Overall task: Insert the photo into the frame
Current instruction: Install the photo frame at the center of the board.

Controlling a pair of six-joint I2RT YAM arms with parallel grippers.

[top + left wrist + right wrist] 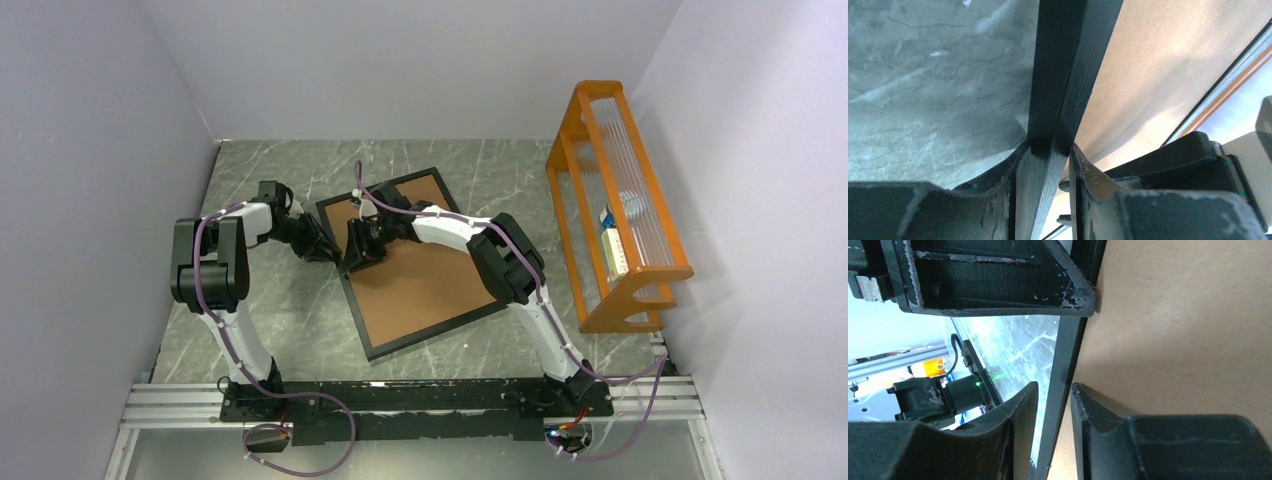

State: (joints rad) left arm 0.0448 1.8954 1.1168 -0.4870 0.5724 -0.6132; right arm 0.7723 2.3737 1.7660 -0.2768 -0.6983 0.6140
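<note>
Left pincer: clenched on frame, on its left rail near the far-left corner. Fingers sit one each side of the rail, no gap showing in wrist cam.
Right pincer: straddles same rail just beside the left one, reaching in from over the board. Sliver of light betw. one finger & rail, as it's letting go, not squeezing.
Frame: flat on table, turned a bit off square, back side up, thin black rim all round.
Backing board: plain brown, fills the opening, looks seated inside the rim.
Photo: not in view on any cam. Could be under the board, could be elsewhere; can't tell.
Rack: orange, well apart at right, not involved.
Why both on one rail: my read is that two grips close together on one edge gave a firm hold on that side w/o twisting the thin rim.
Step in hand: prob. handling the frame rather than placing the print, since neither pincer holds a print.
Progress: can't judge. Back looks closed, but what's under it is hidden.
Next move needs: right pincer letting go & backing off over the board, left arm staying by the rail.
Risks: thin rail slipping from fingers; board dropping out if tipped far; pincers bumping, as they're v. close.
</note>
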